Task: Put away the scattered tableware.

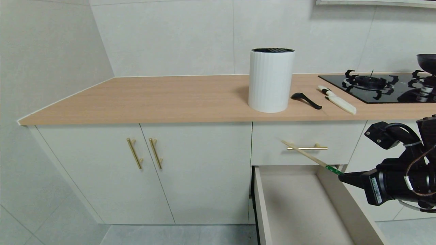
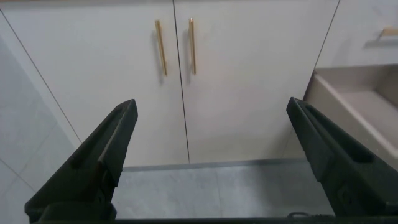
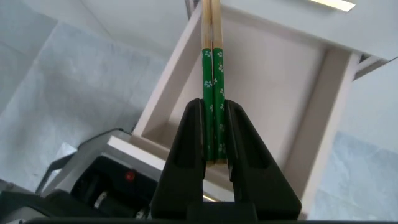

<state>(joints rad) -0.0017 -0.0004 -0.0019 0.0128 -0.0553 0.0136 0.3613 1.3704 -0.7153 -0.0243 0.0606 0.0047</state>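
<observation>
My right gripper [image 1: 344, 177] [image 3: 214, 134] is shut on a pair of wooden chopsticks [image 1: 308, 156] [image 3: 211, 56] with green patterned ends, held above the right wall of the open drawer [image 1: 293, 207] [image 3: 273, 81]. The chopsticks point up and left toward the drawer front above. On the wooden counter [image 1: 170, 98] lie a black spoon [image 1: 305, 99] and a white-bladed knife [image 1: 337, 99], beside a tall white cylindrical holder [image 1: 271, 80]. My left gripper [image 2: 211, 155] is open, low in front of the cabinet doors [image 2: 180, 74], with nothing between its fingers.
A black gas hob [image 1: 381, 86] occupies the counter's right end, with a dark pot [image 1: 427, 63] on it. A shut drawer with a gold handle [image 1: 306, 148] sits above the open one. Two cabinet doors with gold handles [image 1: 144, 153] stand to the left. Grey floor tiles [image 2: 217, 193] lie below.
</observation>
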